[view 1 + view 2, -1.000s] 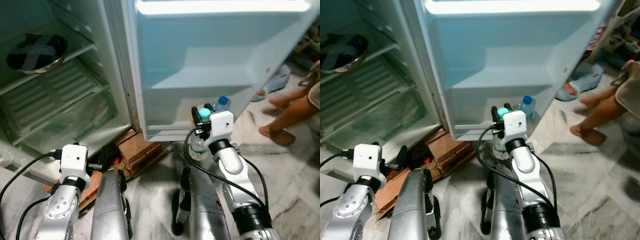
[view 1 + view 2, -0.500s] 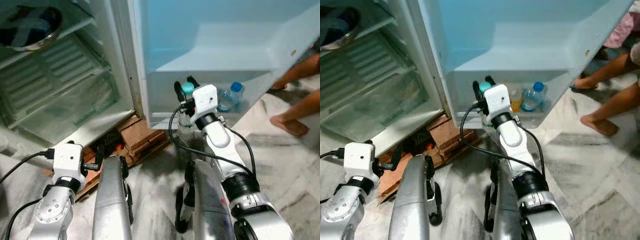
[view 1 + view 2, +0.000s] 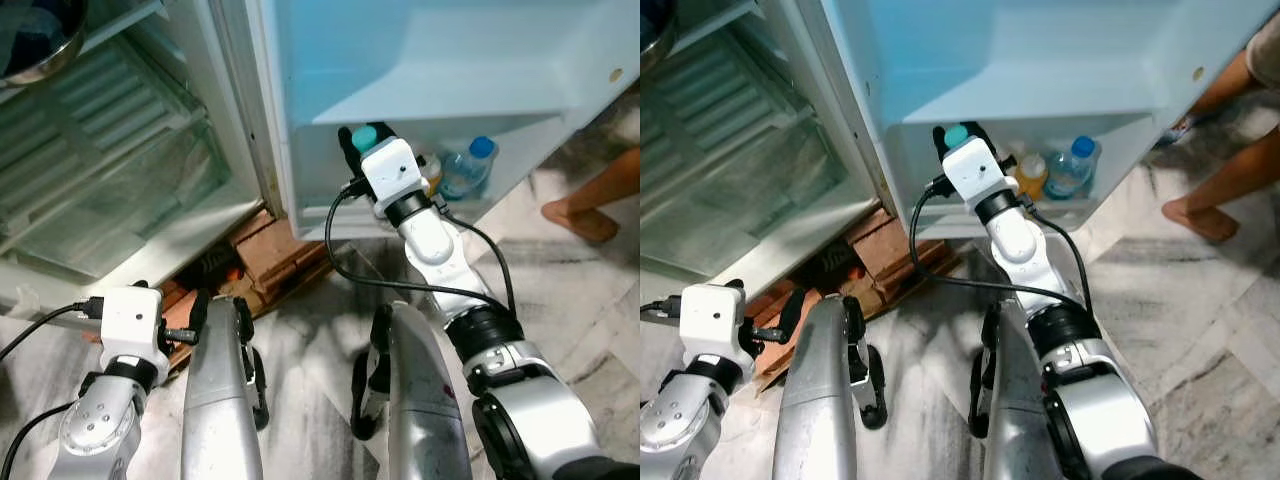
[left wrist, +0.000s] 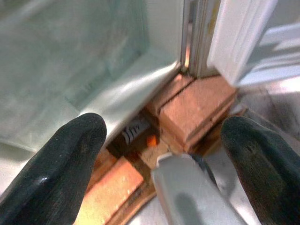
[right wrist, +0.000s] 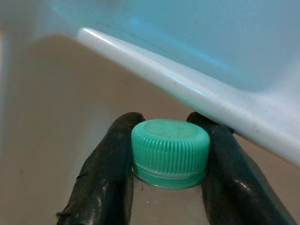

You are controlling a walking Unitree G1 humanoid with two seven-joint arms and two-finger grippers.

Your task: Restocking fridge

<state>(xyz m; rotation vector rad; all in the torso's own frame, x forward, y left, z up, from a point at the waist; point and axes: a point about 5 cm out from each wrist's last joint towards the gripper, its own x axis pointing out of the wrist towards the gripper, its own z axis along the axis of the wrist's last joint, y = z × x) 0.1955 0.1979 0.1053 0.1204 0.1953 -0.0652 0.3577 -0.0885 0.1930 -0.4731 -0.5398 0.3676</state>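
looking down from the head, the right gripper (image 3: 358,140) carries a green-capped bottle (image 3: 956,136) into the door's bottom shelf (image 3: 470,205), beside a blue-capped bottle (image 3: 468,170). right wrist: fingers (image 5: 105,173) pinch just under its ribbed cap (image 5: 169,150); clear plastic, likely light, slippery, squashable. left wrist: left gripper (image 4: 164,154) spread, empty, above bricks (image 4: 194,110).

A grey-veined marble floor (image 3: 590,330) is seen underfoot, lit brightly from above. Reddish bricks (image 3: 275,265) are stacked on it in shadow. A person's bare foot (image 3: 578,217) is planted on the floor at the right edge.
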